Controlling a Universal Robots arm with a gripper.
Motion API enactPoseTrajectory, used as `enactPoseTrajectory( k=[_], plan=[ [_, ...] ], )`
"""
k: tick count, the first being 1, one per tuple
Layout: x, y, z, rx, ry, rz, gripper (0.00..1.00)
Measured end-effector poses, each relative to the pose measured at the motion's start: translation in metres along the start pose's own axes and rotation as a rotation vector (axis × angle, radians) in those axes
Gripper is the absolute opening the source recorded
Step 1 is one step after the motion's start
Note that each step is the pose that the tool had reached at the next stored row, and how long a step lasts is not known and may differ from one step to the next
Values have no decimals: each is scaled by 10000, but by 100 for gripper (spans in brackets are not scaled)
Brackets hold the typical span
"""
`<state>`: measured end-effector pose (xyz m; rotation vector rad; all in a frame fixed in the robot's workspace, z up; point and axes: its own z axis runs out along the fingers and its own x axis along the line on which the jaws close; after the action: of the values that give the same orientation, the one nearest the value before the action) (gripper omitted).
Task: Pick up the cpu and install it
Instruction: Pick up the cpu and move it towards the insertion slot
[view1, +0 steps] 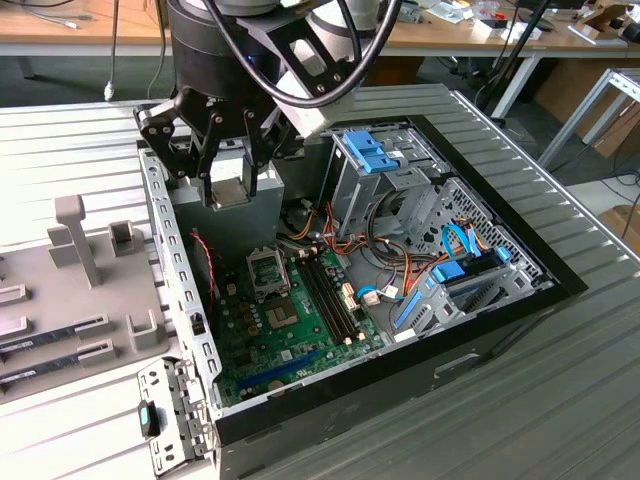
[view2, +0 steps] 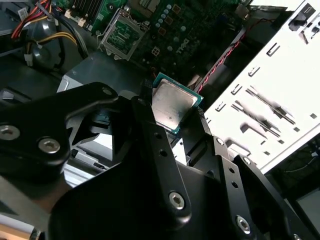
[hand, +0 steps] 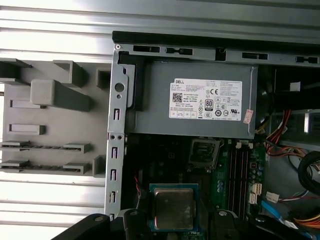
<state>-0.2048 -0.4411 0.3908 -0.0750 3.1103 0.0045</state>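
Above the empty metal-framed socket (view1: 268, 270) on the green motherboard (view1: 300, 325), up in the air, hangs the black multi-link gripper (view1: 232, 185), and it has the cpu (view1: 232, 192): a small flat square chip with a shiny silver-grey metal top and a thin green rim. The fingers are pinched onto two opposite edges, and the chip is well clear of the board. In the exterior view it sits higher than the socket and toward the exterior view's left of it.

In the second wrist view the cpu (view2: 172, 105) shows its metal face between the black fingers (view2: 146, 111), with the socket (view2: 122, 32) beyond it, open and bare. A twisted red-and-black wire (view2: 225, 55) runs near the socket, along the pale perforated metal case wall (view2: 270, 95).

In the first wrist view the cpu (hand: 173, 207) is apart from the socket (hand: 204, 152). In that view the socket appears between the chip and the big grey metal power-supply box (hand: 195, 75) with its white label. Long dark memory slots (hand: 240, 165) run just beside the socket. The grey moulded parts tray (hand: 50, 95) lies well away from the socket, outside the case wall.
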Motion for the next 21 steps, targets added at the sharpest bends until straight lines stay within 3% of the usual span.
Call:
enactPoseTrajectory(
  k=[21],
  plan=[
    [-277, -16, 122, 63, 3, -1, 47]
  ],
)
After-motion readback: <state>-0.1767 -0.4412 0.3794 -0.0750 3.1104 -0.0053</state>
